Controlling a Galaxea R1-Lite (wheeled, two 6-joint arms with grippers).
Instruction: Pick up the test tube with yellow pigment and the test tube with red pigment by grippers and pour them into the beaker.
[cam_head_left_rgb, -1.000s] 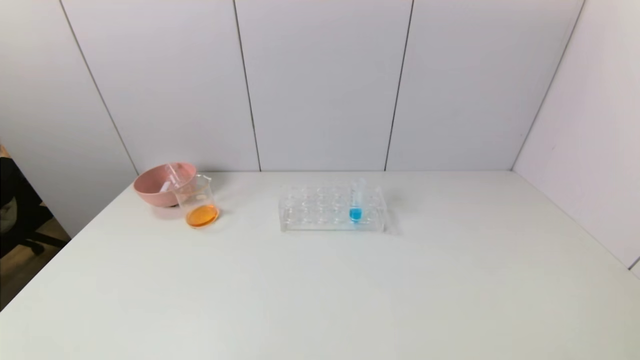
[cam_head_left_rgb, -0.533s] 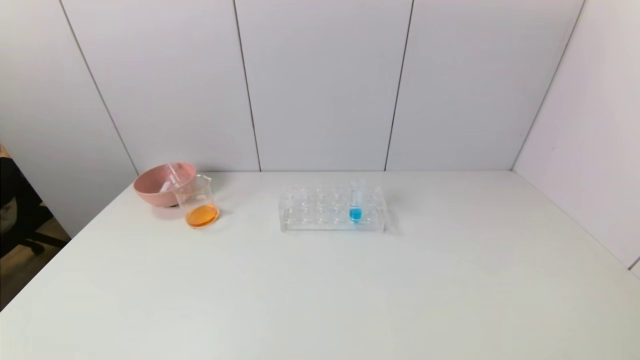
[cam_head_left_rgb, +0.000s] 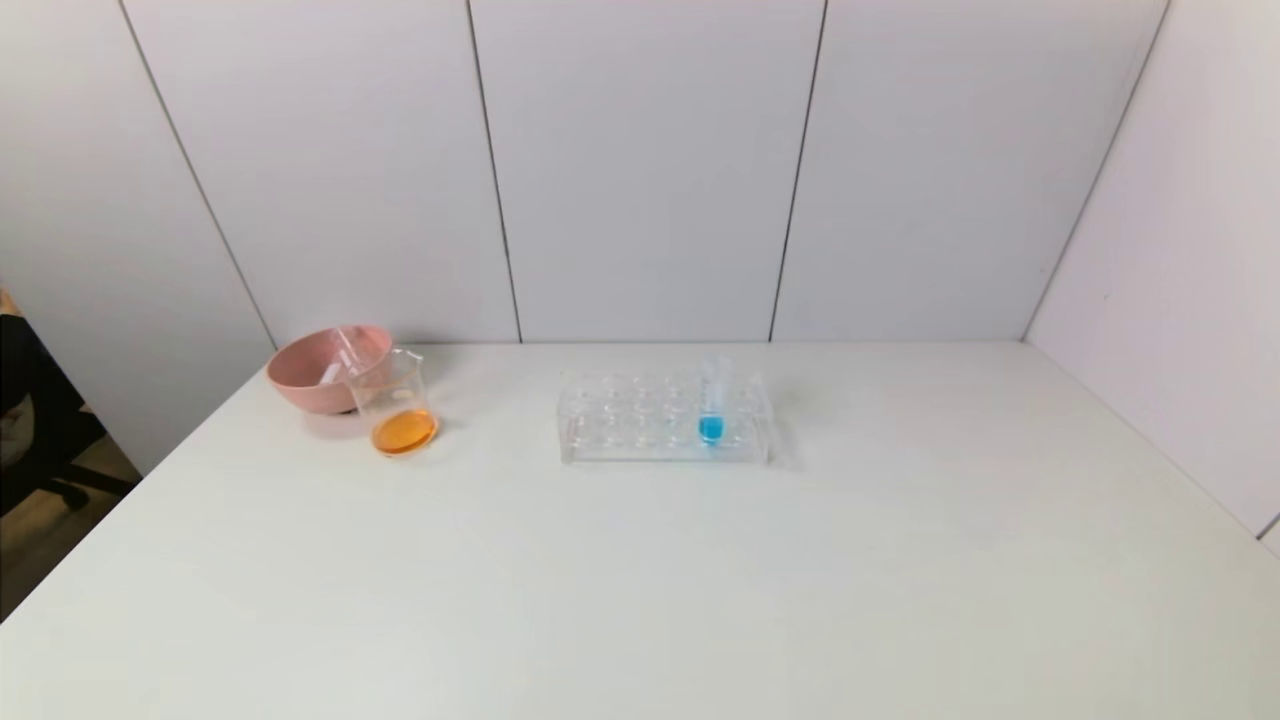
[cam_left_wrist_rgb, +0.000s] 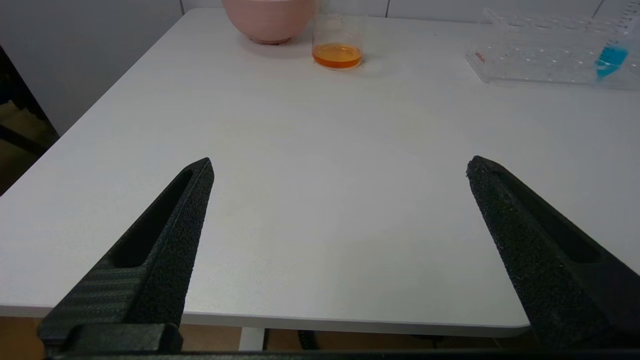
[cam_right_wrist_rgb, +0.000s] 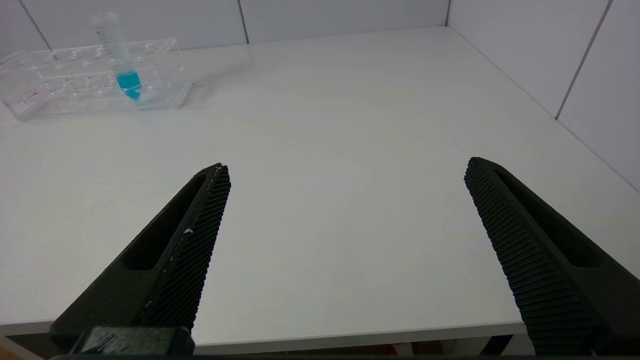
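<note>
The beaker (cam_head_left_rgb: 395, 400) stands at the table's far left with orange liquid in its bottom, and it also shows in the left wrist view (cam_left_wrist_rgb: 337, 40). A clear tube (cam_head_left_rgb: 335, 362) leans inside the pink bowl (cam_head_left_rgb: 300, 385) just behind it; its tip is hidden. The test tube with yellow pigment and the test tube with red pigment are not in view as such. My left gripper (cam_left_wrist_rgb: 340, 160) hangs open and empty over the table's front edge, far from the beaker. My right gripper (cam_right_wrist_rgb: 347, 163) is likewise open and empty at the front edge. Neither arm shows in the head view.
A clear many-holed rack (cam_head_left_rgb: 620, 430) sits mid-table at the back, holding one upright blue-tipped tube (cam_head_left_rgb: 712, 405); the rack (cam_right_wrist_rgb: 65, 85) and tube (cam_right_wrist_rgb: 122, 60) also show in the right wrist view. Walls close the back and right. The table's left edge drops to the floor.
</note>
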